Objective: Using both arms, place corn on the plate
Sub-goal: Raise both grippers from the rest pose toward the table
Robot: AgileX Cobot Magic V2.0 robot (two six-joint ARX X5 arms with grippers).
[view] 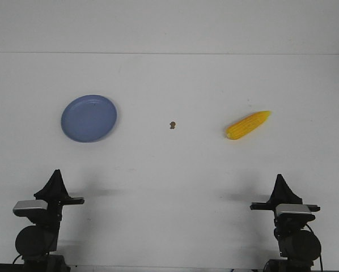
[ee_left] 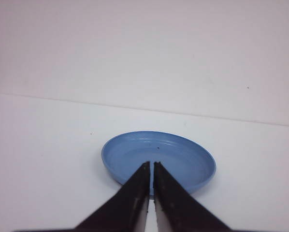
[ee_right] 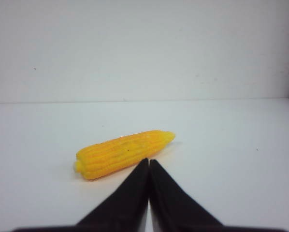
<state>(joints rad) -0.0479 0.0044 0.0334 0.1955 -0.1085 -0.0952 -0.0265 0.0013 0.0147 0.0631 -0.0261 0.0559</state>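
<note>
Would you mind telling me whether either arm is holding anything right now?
Nothing is held. Both jaws are shut and empty; the corn and the plate lie untouched on the table.

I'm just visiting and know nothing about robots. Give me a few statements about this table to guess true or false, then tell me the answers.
1. The corn lies on the plate. False: it lies on the bare table, far off on the right side.
2. The plate holds nothing. True.
3. The right gripper grips the corn. False: it is shut, empty, short of the corn.
4. The left gripper is shut. True.
5. A small brown speck sits between plate and corn. True.
</note>
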